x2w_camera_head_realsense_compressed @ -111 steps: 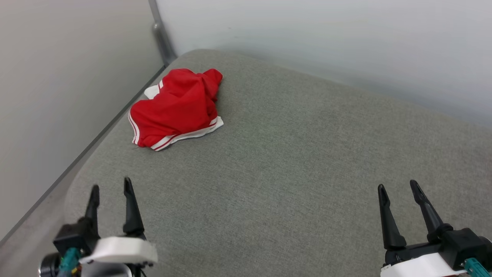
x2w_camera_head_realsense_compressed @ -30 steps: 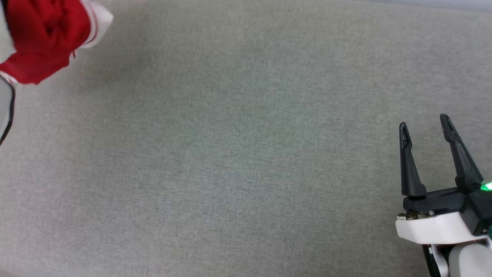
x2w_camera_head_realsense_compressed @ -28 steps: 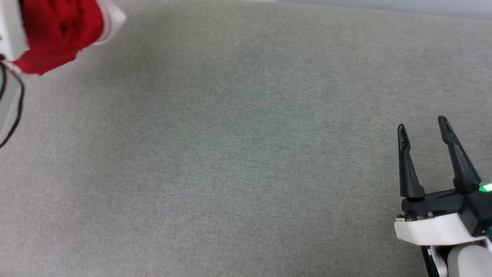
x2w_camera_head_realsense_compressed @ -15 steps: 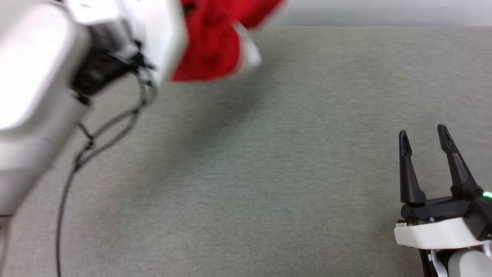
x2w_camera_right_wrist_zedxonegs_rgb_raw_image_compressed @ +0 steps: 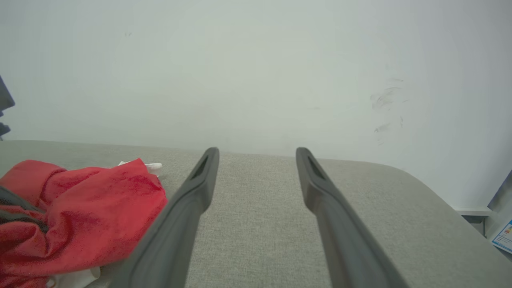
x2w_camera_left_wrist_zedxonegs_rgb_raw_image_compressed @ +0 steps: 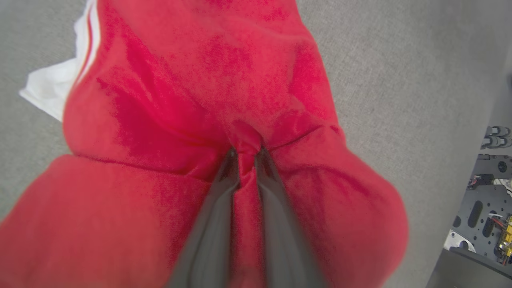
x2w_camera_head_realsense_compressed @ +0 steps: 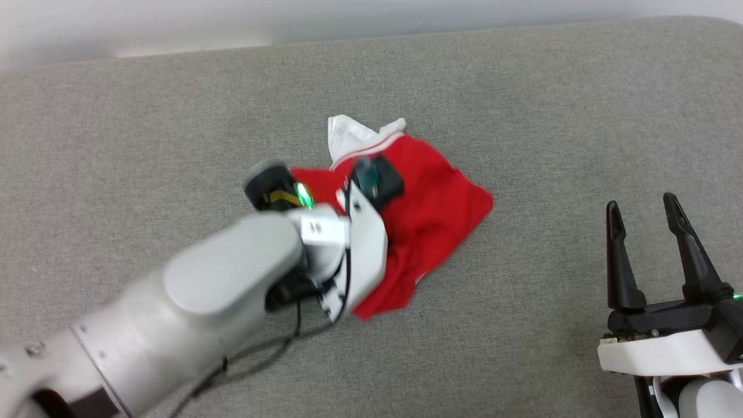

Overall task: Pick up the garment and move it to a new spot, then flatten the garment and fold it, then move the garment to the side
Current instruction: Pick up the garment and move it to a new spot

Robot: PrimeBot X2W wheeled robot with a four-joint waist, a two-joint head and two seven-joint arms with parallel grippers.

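1. The garment (x2w_camera_head_realsense_compressed: 441, 215), red with a white panel and striped trim, lies bunched near the middle of the gray cushion (x2w_camera_head_realsense_compressed: 145, 116).
2. The left gripper (x2w_camera_left_wrist_zedxonegs_rgb_raw_image_compressed: 246, 154) has its two fingers pinched together on a fold of the red fabric, its pale arm (x2w_camera_head_realsense_compressed: 220, 278) reaching in from the lower left.
3. The right gripper (x2w_camera_head_realsense_compressed: 638, 203) hovers at the lower right, fingers spread and holding nothing, well apart from the garment.

Bare test room — grey fabric pad (x2w_camera_head_realsense_compressed: 522, 87), plain white wall (x2w_camera_right_wrist_zedxonegs_rgb_raw_image_compressed: 256, 72).
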